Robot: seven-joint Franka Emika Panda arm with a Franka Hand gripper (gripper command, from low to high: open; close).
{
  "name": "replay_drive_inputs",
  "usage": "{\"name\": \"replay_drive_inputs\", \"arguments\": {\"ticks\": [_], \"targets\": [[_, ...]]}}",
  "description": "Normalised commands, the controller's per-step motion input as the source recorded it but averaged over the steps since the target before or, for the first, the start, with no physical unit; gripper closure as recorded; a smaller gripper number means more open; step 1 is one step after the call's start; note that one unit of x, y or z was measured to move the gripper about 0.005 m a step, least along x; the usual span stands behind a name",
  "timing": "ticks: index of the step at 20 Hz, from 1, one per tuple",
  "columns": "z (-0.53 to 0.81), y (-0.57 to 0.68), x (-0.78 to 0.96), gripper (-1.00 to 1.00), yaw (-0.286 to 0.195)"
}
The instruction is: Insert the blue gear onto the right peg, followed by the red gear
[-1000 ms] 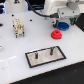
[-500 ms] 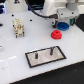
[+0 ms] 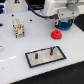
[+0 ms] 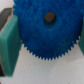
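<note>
Tool state: the tool (image 3: 65,22) is clamped on the blue gear (image 4: 46,30); in the wrist view the two teal fingers (image 4: 10,42) press against opposite sides of the toothed rim.

Blue gear: a wide, flat, bright-blue disc resting on the counter, its dark centre hole plainly visible and unobstructed between the fingers. In the exterior view a good part of it (image 3: 65,24) shows under the white arm.

Red gear: a small, chunky red gear (image 3: 57,34) rests on the counter (image 3: 15,55), just below and slightly to the exterior view's left of the tool, apart from it.

Right peg: a short dark pin (image 3: 50,49) stands upright on the black-framed white plate (image 3: 45,58), which lies nearer the counter's front edge. A second like pin (image 3: 36,53) stands on the same plate, toward the exterior view's left.

Gear relative to peg: the held gear is well apart from the plate, farther toward the counter's rear edge; the red gear lies between them.

Risk, wrong peg: the two pins look alike, so the gear could be lowered onto the other one.

Risk, collision: a low path toward the plate could clip the red gear and knock it away.

Risk, missed hole: the hole is small and the pin thin; a slight offset or tilt would land the gear's flat face on the pin tip and jam or shift it in the grip.

Risk, slip: the grip bears only on the toothed rim, so the disc could rotate or slide.
</note>
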Motion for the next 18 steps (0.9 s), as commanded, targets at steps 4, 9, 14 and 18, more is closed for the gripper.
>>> {"name": "replay_drive_inputs", "arguments": {"ticks": [4, 9, 14, 18], "targets": [[0.54, -0.14, 0.30, 1.00, 0.000], [0.62, -0.26, 0.45, 1.00, 0.000], [0.58, -0.31, 0.60, 1.00, 0.000], [0.54, -0.35, 0.68, 1.00, 0.000]]}}
